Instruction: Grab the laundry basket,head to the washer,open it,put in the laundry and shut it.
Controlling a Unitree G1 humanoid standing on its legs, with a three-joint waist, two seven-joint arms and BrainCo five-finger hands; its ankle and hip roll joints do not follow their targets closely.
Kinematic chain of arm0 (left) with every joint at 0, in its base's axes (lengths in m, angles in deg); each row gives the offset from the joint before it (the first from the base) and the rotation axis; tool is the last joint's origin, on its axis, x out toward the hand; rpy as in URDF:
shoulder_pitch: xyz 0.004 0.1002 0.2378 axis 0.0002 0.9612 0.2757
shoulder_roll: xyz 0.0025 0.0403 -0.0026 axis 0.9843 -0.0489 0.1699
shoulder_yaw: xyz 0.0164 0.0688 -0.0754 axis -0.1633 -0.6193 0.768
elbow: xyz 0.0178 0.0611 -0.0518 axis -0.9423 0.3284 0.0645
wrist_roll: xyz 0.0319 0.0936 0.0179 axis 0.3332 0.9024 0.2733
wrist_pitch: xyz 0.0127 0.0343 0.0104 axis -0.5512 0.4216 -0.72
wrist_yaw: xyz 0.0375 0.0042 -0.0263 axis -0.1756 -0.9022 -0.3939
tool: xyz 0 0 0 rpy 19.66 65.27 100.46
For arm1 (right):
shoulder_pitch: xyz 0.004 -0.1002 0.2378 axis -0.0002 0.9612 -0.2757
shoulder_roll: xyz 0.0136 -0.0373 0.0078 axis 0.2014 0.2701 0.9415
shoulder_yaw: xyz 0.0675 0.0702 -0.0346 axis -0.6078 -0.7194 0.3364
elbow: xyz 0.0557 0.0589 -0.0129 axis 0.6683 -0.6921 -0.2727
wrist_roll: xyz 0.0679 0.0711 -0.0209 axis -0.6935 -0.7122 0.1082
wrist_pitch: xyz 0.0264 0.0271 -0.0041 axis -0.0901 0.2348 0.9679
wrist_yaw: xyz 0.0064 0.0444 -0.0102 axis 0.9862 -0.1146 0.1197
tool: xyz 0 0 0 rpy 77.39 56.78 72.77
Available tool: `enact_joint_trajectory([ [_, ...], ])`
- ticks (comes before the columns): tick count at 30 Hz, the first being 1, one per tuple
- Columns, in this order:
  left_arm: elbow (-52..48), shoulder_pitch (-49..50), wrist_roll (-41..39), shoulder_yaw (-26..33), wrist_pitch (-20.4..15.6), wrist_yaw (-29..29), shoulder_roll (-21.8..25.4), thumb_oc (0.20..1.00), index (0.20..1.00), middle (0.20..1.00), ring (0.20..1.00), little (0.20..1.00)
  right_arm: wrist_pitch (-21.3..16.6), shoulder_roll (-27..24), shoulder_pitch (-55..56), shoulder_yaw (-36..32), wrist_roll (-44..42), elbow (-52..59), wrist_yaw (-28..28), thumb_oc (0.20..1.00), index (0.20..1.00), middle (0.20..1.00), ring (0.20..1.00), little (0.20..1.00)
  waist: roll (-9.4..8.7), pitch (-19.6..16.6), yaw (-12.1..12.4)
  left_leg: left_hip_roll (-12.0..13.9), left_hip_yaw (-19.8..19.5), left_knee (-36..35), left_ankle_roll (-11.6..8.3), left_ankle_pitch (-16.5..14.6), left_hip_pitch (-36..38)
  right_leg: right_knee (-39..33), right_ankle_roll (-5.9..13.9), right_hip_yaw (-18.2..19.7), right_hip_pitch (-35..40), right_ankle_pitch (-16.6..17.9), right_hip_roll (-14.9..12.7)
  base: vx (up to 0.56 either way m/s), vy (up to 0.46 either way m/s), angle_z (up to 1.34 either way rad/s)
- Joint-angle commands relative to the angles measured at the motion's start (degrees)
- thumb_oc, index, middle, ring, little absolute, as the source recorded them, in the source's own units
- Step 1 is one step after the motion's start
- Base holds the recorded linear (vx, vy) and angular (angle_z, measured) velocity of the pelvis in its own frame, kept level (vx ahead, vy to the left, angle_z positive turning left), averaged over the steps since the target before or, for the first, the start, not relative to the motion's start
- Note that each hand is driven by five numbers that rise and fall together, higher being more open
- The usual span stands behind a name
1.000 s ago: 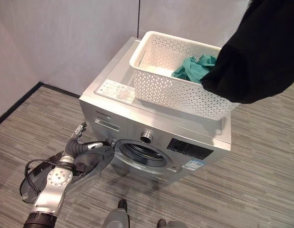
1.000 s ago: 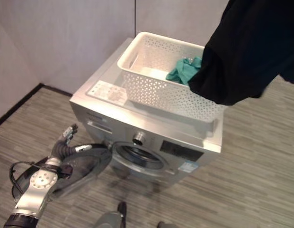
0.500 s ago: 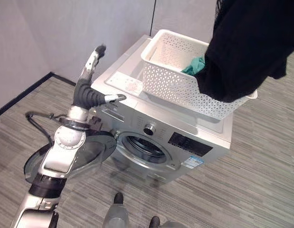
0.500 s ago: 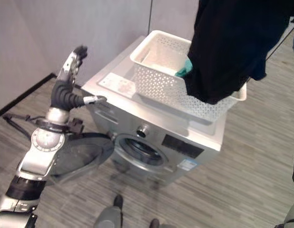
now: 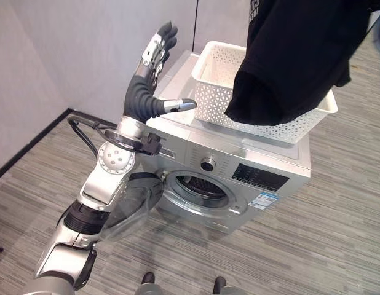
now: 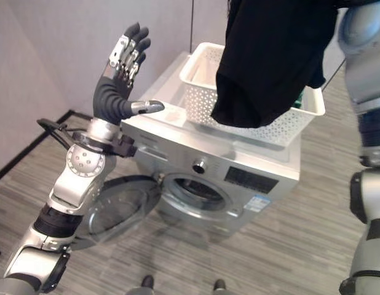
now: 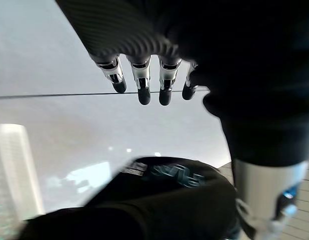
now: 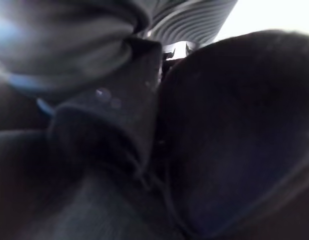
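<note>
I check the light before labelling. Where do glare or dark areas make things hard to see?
Left eye view: even light, a mild sheen on the washer; the black garment hides much of the basket. Left wrist view: the left hand stands dark against a bright wall. Right wrist view: the garment, close to the camera, leaves it dark.

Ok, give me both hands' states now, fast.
Left hand: open, fingers straight, raised above the washer, holding nothing.
Right hand: cannot be told; it is hidden by the black garment hanging over the basket.
</note>
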Motion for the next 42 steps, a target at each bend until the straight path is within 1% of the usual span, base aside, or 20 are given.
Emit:
enact_joint_trajectory([
  [1,2.7,0.5,-4.0,-1.2,-2.8,-0.5,-0.9,1.000,1.000,1.000,1.000,1.000,0.7,-1.4,-5.5,0.8,-2.8,-1.7,-0.7,0.200,0.200,0.200,0.200,0.200,1.44,-5.7,0.1,2.8,-1.0,1.0,1.99,-4.9,-1.3,4.7,-3.48,-0.9,-1.3,-9.4,3.8,-0.01,0.080,-0.06],
  [5,4.1,-0.7,-7.6,-3.1,-3.0,-0.2,-2.7,1.000,1.000,1.000,1.000,1.000,0.5,0.3,-4.9,0.9,-2.8,-1.8,-0.9,0.200,0.200,0.200,0.200,0.200,1.57,-6.0,-0.1,2.0,-0.6,0.9,2.48,-5.2,-1.0,4.4,-2.92,-0.6,-1.2,-8.7,3.2,-0.01,0.047,-0.07],
  [7,5.4,-2.2,-10.4,-5.1,-3.2,-0.4,-4.3,1.000,1.000,1.000,1.000,1.000,0.4,1.9,-4.7,1.1,-3.2,-2.3,-1.0,0.200,0.200,0.200,0.200,0.200,1.61,-6.1,-0.4,1.6,0.0,0.7,2.86,-5.4,-0.6,4.0,-2.40,-0.3,-1.1,-8.0,2.7,-0.03,0.052,-0.08],
  [9,5.9,-3.1,-11.1,-6.4,-3.1,-0.4,-5.2,1.000,1.000,1.000,1.000,1.000,0.5,3.1,-4.7,1.4,-3.2,-2.4,-0.8,0.200,0.200,0.200,0.200,0.200,1.67,-6.3,-0.6,1.4,0.4,0.6,3.00,-5.5,-0.4,3.8,-2.21,0.0,-1.2,-7.7,2.5,-0.01,0.030,-0.11],
  [16,9.4,-6.6,-8.9,-9.4,-2.4,-0.8,-8.6,1.000,1.000,1.000,1.000,1.000,-0.4,5.2,-4.2,2.1,-4.7,-2.0,0.0,0.200,0.200,0.200,0.200,0.200,1.76,-6.7,-1.3,1.3,1.4,-0.4,3.12,-5.2,0.5,3.1,-1.76,0.5,-0.8,-7.4,2.1,-0.01,0.005,-0.12],
  [22,11.9,-8.9,-6.9,-10.2,-2.2,-2.7,-11.6,1.000,1.000,1.000,1.000,1.000,-0.8,6.4,-3.0,1.8,-5.5,-0.4,0.4,0.200,0.200,0.200,0.200,0.200,1.76,-6.9,-1.8,1.3,1.9,-1.3,2.97,-4.6,0.9,2.5,-1.67,0.6,-0.3,-7.4,2.2,0.00,0.000,0.00],
  [23,12.9,-9.6,-7.2,-10.6,-2.3,-3.5,-12.9,1.000,1.000,1.000,1.000,1.000,-1.0,7.1,-2.9,1.9,-6.1,0.0,0.2,0.200,0.200,0.200,0.200,0.200,1.78,-7.1,-2.0,1.4,2.1,-1.5,2.94,-4.4,1.0,2.2,-1.61,0.6,-0.4,-7.1,2.1,-0.04,-0.013,0.00],
  [24,13.0,-9.8,-7.3,-10.7,-2.3,-3.6,-13.2,1.000,1.000,1.000,1.000,1.000,-1.2,7.6,-2.8,1.8,-6.5,0.3,0.1,0.200,0.200,0.200,0.200,0.200,1.75,-7.0,-2.2,1.3,2.1,-1.4,2.99,-3.9,0.7,2.2,-1.64,0.6,-0.6,-6.6,2.1,-0.05,-0.019,-0.01],
  [26,13.3,-10.2,-6.8,-10.9,-2.0,-4.0,-13.6,1.000,1.000,1.000,1.000,1.000,-1.4,8.2,-2.8,1.8,-7.1,0.2,0.0,0.200,0.200,0.200,0.200,0.200,1.84,-7.2,-2.3,1.5,2.3,-1.7,2.91,-4.3,1.1,1.9,-1.52,0.8,-0.3,-7.0,2.3,0.00,0.000,0.00],
  [27,13.3,-10.3,-6.8,-10.9,-2.0,-4.0,-13.6,1.000,1.000,1.000,1.000,1.000,-1.4,8.2,-2.9,1.9,-7.1,0.2,0.0,0.200,0.200,0.200,0.200,0.200,1.78,-7.1,-2.2,1.4,2.3,-1.6,2.96,-3.8,0.9,1.9,-1.57,0.8,-0.6,-6.5,2.2,0.00,0.000,0.00],
  [28,14.3,-11.1,-5.3,-11.2,-1.6,-4.5,-13.7,1.000,1.000,1.000,1.000,1.000,-1.6,8.6,-3.0,1.9,-7.7,0.3,0.0,0.200,0.200,0.200,0.200,0.200,1.88,-7.3,-2.4,1.6,2.4,-1.9,2.90,-4.2,1.2,1.5,-1.47,1.0,-0.3,-6.9,2.3,0.00,0.000,0.00],
  [32,16.1,-12.2,-4.0,-12.1,-1.1,-4.4,-14.4,1.000,1.000,1.000,1.000,1.000,-1.9,9.2,-2.6,1.8,-8.5,1.3,0.2,0.200,0.200,0.200,0.200,0.200,1.95,-7.1,-2.7,1.7,2.8,-1.9,2.89,-3.6,1.2,1.3,-1.52,1.3,-0.4,-6.5,2.3,-0.01,-0.013,-0.07],
  [33,16.6,-12.2,-4.2,-12.8,-0.9,-4.0,-14.6,1.000,1.000,1.000,1.000,1.000,-2.2,9.5,-2.3,1.7,-9.0,1.9,0.4,0.200,0.200,0.200,0.200,0.200,2.10,-7.3,-2.8,1.9,2.9,-2.1,2.82,-4.0,1.6,1.1,-1.42,1.3,-0.1,-6.8,2.5,0.01,-0.012,-0.09],
  [34,16.6,-12.0,-4.5,-12.9,-0.8,-3.7,-14.7,1.000,1.000,1.000,1.000,1.000,-2.2,9.5,-2.1,1.6,-9.0,2.1,0.4,0.200,0.200,0.200,0.200,0.200,2.10,-7.2,-2.8,1.8,3.0,-2.0,2.85,-3.6,1.4,1.1,-1.45,1.2,-0.2,-6.4,2.4,0.01,-0.012,-0.07],
  [37,17.1,-11.4,-5.7,-13.7,-0.5,-3.3,-15.3,1.000,1.000,1.000,1.000,1.000,-2.3,9.8,-1.9,1.5,-9.2,2.3,0.4,0.200,0.200,0.200,0.200,0.200,2.17,-7.3,-2.9,1.9,3.1,-2.0,2.79,-4.1,1.7,0.9,-1.36,1.3,0.1,-6.6,2.5,0.01,-0.006,-0.04],
  [38,17.5,-10.4,-7.2,-15.0,0.0,-2.4,-16.4,1.000,1.000,1.000,1.000,1.000,-2.3,10.3,-1.8,1.6,-9.5,2.6,0.5,0.200,0.200,0.200,0.200,0.200,2.20,-7.1,-3.2,1.8,3.3,-1.8,2.90,-3.6,1.3,0.9,-1.40,1.3,-0.2,-6.1,2.3,-0.04,-0.002,-0.06],
  [39,17.6,-10.3,-7.2,-15.0,0.0,-2.3,-16.4,1.000,1.000,1.000,1.000,1.000,-2.3,10.3,-1.7,1.6,-9.5,2.7,0.5,0.200,0.200,0.200,0.200,0.200,2.19,-7.2,-3.1,1.8,3.3,-1.8,2.90,-3.6,1.3,0.9,-1.39,1.3,-0.2,-6.1,2.3,-0.01,-0.008,-0.04],
  [40,18.2,-9.2,-8.8,-16.1,0.4,-1.9,-17.4,1.000,1.000,1.000,1.000,1.000,-2.5,11.0,-1.8,1.6,-9.9,3.0,0.4,0.200,0.200,0.200,0.200,0.200,2.29,-7.2,-3.3,1.9,3.4,-1.9,2.88,-4.2,1.7,0.8,-1.34,1.6,0.0,-6.5,2.5,0.00,0.000,0.00],
  [42,19.4,-8.2,-10.2,-17.3,0.8,-1.7,-18.7,1.000,1.000,1.000,1.000,1.000,-2.6,11.9,-2.0,1.7,-10.2,3.0,0.3,0.200,0.200,0.200,0.200,0.200,2.22,-7.0,-3.6,1.9,3.6,-1.8,2.96,-3.7,1.4,0.9,-1.39,1.7,-0.3,-6.0,2.4,-0.02,0.001,-0.01],
])
